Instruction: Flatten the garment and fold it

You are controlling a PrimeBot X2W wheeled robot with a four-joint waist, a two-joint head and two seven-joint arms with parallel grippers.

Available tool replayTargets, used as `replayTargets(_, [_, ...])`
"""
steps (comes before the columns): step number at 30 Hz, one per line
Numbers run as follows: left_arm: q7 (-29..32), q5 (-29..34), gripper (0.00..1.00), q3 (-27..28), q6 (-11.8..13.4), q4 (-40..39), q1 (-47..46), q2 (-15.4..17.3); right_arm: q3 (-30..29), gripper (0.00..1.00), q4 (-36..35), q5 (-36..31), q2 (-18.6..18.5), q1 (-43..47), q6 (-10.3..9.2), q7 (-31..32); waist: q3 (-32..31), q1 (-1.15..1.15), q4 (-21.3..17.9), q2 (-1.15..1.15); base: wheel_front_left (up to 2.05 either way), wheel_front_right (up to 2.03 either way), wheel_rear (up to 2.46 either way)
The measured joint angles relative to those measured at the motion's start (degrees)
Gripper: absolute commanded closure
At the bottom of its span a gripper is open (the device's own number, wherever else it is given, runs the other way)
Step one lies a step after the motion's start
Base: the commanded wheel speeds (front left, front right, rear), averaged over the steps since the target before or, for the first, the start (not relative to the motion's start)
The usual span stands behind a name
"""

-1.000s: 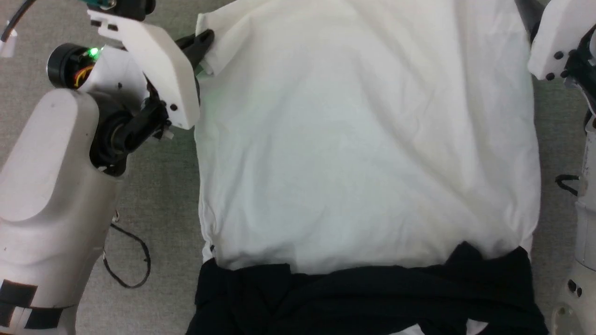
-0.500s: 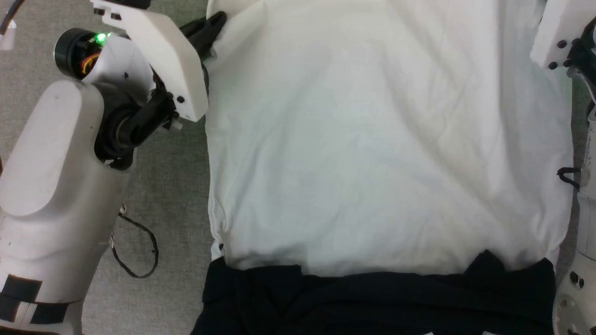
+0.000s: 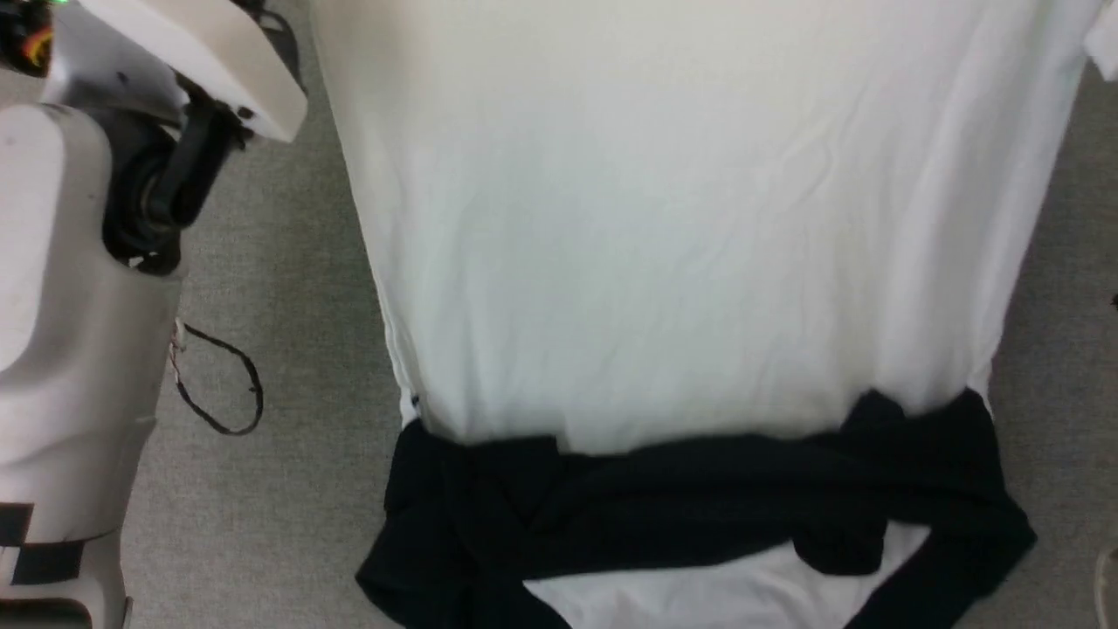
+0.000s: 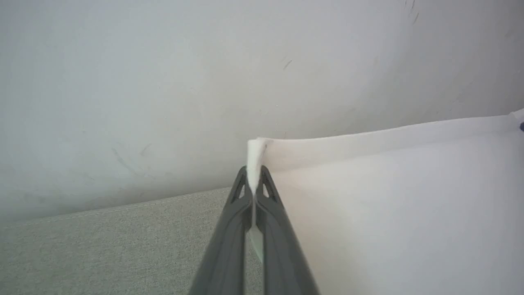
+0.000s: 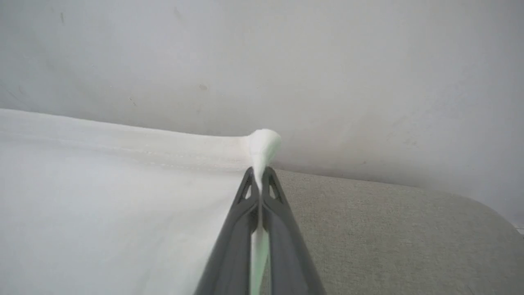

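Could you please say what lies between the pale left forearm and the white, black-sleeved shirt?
Head view: grey woven surface with one thin black wire loop.

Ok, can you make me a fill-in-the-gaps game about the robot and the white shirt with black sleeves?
1. Under the white shirt with long sleeves is a soft fabric surface coloured ____.
2. Its bunched sleeves are coloured ____.
3. The dark-fingered left gripper and right gripper are each ____ on a white corner of the shirt.
4. In the head view, the thin black cable loop lies to the shirt's ____.
Missing words: grey; black; shut; left.
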Motion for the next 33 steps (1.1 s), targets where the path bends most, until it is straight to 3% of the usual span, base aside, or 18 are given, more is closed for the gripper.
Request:
replayTargets(11, [-6.14,0.51,1.00,0.12,-2.55,1.00,1.45,1.14,3.74,1.00,-0.90,3.65,-3.67,3.96,0.05,-5.69,-6.71,0.00,-1.75,0.00,0.00,0.00,0.00])
replayTargets(18, [-10.21,1.10,1.00,-0.54,-3.32,-6.50,14.65,4.19,4.41,1.00,-6.88,8.45,-3.92,17.08,0.04,-8.17,-12.15,-0.01,-2.24,0.00,0.00,0.00,0.00])
replayTargets(26, [-14.48,1.55,1.00,-0.25,0.49,-20.01,37.71,7.51,1.42,1.00,-17.83,11.99,-0.58,39.07,0.03,-9.20,-18.92,-0.02,-2.30,0.00,0.00,0.00,0.00])
replayTargets(33, [-17.82,0.89,1.00,-0.53,4.78,-27.25,54.05,7.12,-1.30,1.00,-24.83,13.46,5.63,56.04,-0.02,-9.78,-23.57,-0.02,-1.74,0.00,0.00,0.00,0.00])
